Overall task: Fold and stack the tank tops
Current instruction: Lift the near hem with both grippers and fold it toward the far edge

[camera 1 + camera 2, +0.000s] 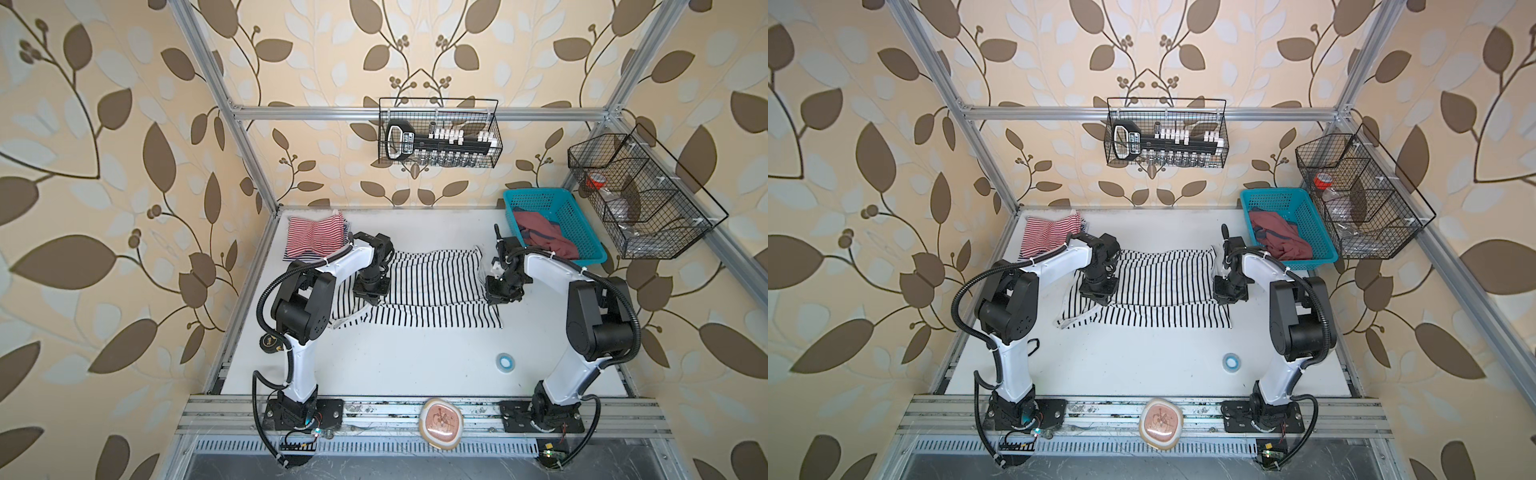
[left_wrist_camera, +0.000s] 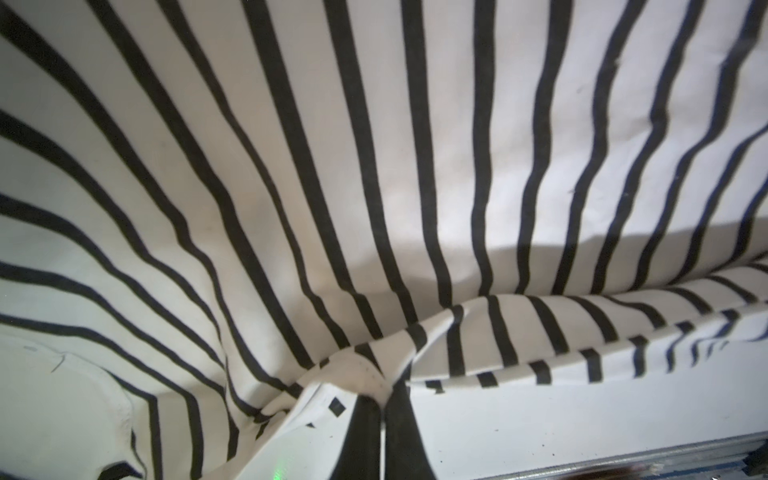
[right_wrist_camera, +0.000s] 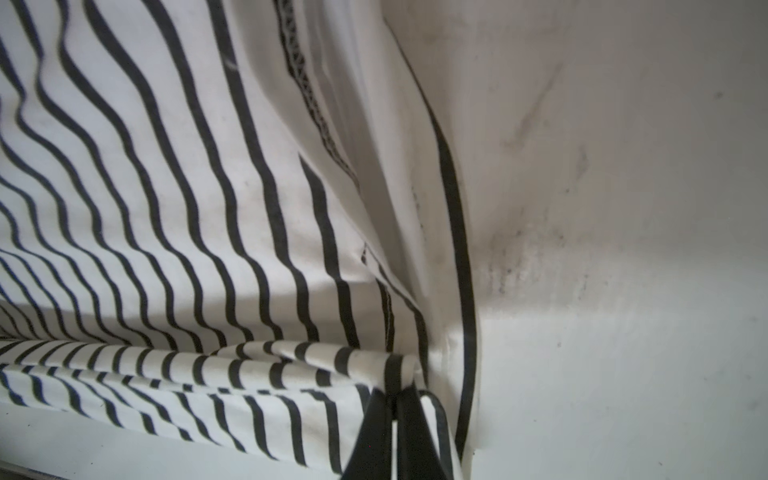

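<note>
Inspecting the workspace, we find the task roughly half complete, in our judgement.

Item one: the red-and-white striped tank top (image 1: pixel 314 239) lies at the far left corner of the surface (image 1: pixel 395 361). It appears folded, though rumpled, and it lies on a folded dark-and-white striped top, which we take as the base of the stack.

Item two: the black-and-white striped tank top (image 1: pixel 432 286) lies spread across the middle of the surface, between the two arms. We find it mid-fold. The left fingers (image 2: pixel 360 440) are pressed together on a bunched hem of this top, with the cloth drawn up into a ridge that runs away from them. The right fingers (image 3: pixel 377 436) are likewise pinched tight on an edge at the opposite side of the same garment. In both top views a strip of the top rests flat on the surface nearer the arm bases, while the held line sits raised above it. We cannot tell which edge of the garment is the one held.

Item three: the dusty red tank top (image 1: pixel 544 239) lies crumpled in the teal basket (image 1: pixel 536 193) at the far right, untouched and unfolded.

Outstanding, by our assessment: completing the fold in hand, reducing that top to stack size, placing it on the red-and-white one, then taking the last top from the basket, folding it and adding it to the stack.
</note>
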`<state>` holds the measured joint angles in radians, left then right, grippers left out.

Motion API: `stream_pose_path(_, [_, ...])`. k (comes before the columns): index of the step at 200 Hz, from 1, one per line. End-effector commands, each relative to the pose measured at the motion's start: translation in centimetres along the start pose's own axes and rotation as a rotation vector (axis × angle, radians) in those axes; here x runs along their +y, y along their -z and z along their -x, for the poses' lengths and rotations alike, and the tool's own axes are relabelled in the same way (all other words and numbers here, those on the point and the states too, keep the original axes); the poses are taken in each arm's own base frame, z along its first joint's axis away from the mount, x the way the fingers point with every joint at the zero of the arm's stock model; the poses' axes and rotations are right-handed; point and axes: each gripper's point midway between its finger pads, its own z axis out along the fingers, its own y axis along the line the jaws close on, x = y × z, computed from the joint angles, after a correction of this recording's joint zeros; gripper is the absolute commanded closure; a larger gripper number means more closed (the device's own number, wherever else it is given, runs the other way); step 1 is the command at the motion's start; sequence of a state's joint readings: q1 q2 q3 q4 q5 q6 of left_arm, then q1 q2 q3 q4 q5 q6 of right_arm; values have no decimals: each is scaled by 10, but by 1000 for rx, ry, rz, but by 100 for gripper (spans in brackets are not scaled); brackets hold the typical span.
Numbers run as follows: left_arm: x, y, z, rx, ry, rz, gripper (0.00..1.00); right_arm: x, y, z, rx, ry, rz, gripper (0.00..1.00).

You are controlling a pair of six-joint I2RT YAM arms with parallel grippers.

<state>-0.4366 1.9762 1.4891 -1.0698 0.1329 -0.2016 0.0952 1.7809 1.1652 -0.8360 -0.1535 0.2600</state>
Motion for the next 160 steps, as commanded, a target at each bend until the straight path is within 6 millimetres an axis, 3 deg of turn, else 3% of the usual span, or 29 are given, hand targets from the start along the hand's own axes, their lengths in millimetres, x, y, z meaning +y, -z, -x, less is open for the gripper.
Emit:
stream_pose_path(1, [0,7,2,16,-6,-16,91,-1,-2,8,-2,18,-5,91])
stream_pose_path(19, [2,9,7,5,3,-10,76,-2,-4,10,-1,11,-7,84])
stream_pose_path(57, [2,27,21,-42,12,-18,71,-4,15,19,-69,-1,-11,73])
stream_pose_path(102, [1,75,33,-173,67,-13,68,-6,56,23,-191,-11,-36,61])
stream_pose_path(123, [-3,89,29,-225,90,-46,68,-4,68,20,-216,-6,-31,61])
stream_pose_path(137, [-13,91,26,-238,95,-108,73,4,72,16,-235,7,-6,63])
stream_pose_path(160, [-40,74,21,-229,117,-282,86,32,67,9,-245,47,98,75])
